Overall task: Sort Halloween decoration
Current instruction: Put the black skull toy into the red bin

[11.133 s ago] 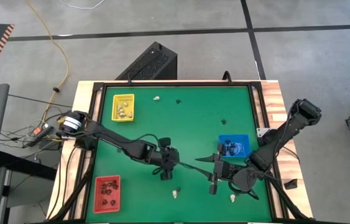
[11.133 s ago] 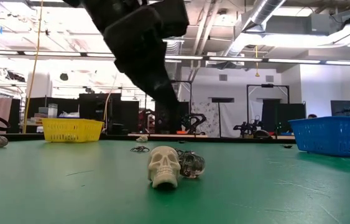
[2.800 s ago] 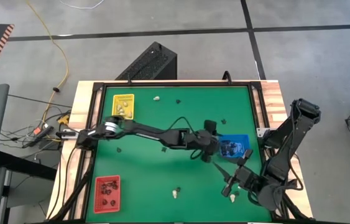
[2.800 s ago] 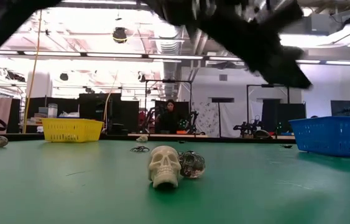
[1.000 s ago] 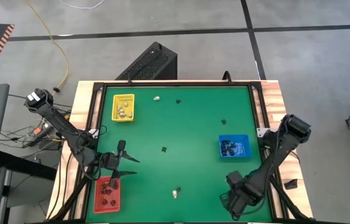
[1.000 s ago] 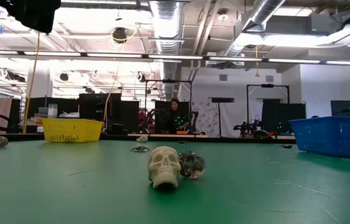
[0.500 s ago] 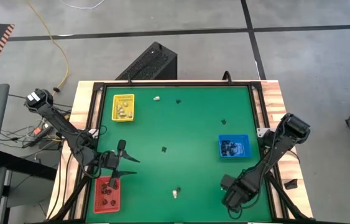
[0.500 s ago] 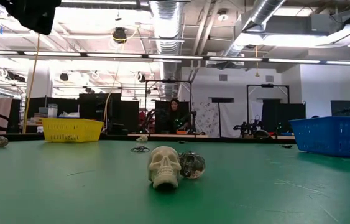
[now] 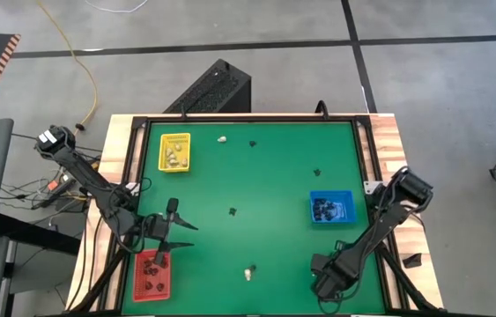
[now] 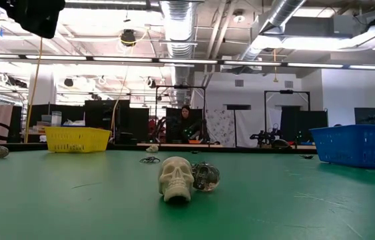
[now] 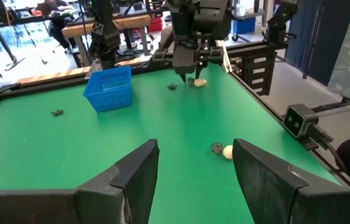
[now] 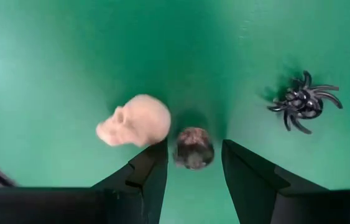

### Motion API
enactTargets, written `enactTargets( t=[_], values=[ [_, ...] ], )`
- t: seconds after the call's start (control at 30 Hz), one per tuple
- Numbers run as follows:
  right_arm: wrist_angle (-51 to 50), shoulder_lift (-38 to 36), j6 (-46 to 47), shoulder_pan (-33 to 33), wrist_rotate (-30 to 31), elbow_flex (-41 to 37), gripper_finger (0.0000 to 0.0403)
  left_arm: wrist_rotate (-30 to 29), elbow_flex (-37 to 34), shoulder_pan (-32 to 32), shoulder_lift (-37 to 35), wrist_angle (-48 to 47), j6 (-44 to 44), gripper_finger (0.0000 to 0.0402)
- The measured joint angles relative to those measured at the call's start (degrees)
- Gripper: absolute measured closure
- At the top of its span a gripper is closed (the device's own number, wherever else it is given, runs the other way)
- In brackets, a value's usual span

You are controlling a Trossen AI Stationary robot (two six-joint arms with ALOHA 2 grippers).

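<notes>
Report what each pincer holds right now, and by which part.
Nothing is held. The right pincer stands open astride a dark round trinket on the mat, not clamping it. The left pincer is open and empty.

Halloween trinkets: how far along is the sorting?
Done: trinkets lie in the yellow tray, red tray and blue tray. In hand: the open right gripper straddles a dark skull; left gripper hovers by the red tray. Left: cream skull, black spider, more loose.
</notes>
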Motion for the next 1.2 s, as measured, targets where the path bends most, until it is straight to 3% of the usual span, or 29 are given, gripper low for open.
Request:
enactTargets(
  t=[0.23,0.57,0.8,0.93,1.03,1.13,1.2],
  values=[
    [0.0,0.7,0.2,0.1,0.0,0.0,0.0231,0.0,0.0,0.0,0.0,-0.6,0.0,0.0205],
    [-2.5,0.7,0.4,-0.8,0.6,1.6,0.0301,-0.1,0.0,0.0,0.0,-0.6,-0.4,0.0205],
    [-12.2,-0.8,0.6,-1.8,5.2,8.7,0.0294,-0.1,0.0,0.0,0.0,-0.7,-0.5,0.0205],
    [-13.0,-1.2,0.2,-4.2,12.6,14.4,0.0294,-0.1,0.0,0.0,0.0,-1.0,-0.5,0.0205],
    [-4.2,-1.2,-4.3,-7.2,22.9,16.7,0.0294,0.0,0.0,0.0,0.0,-1.0,-0.4,0.0205],
    [14.4,-0.7,-16.2,-10.8,32.6,16.7,0.0294,2.3,0.0,0.0,0.0,-1.0,0.2,0.0205],
    [29.6,1.3,-27.5,-13.8,34.8,16.8,0.0294,3.5,0.0,0.0,0.0,-1.0,0.6,0.0205]
  ],
)
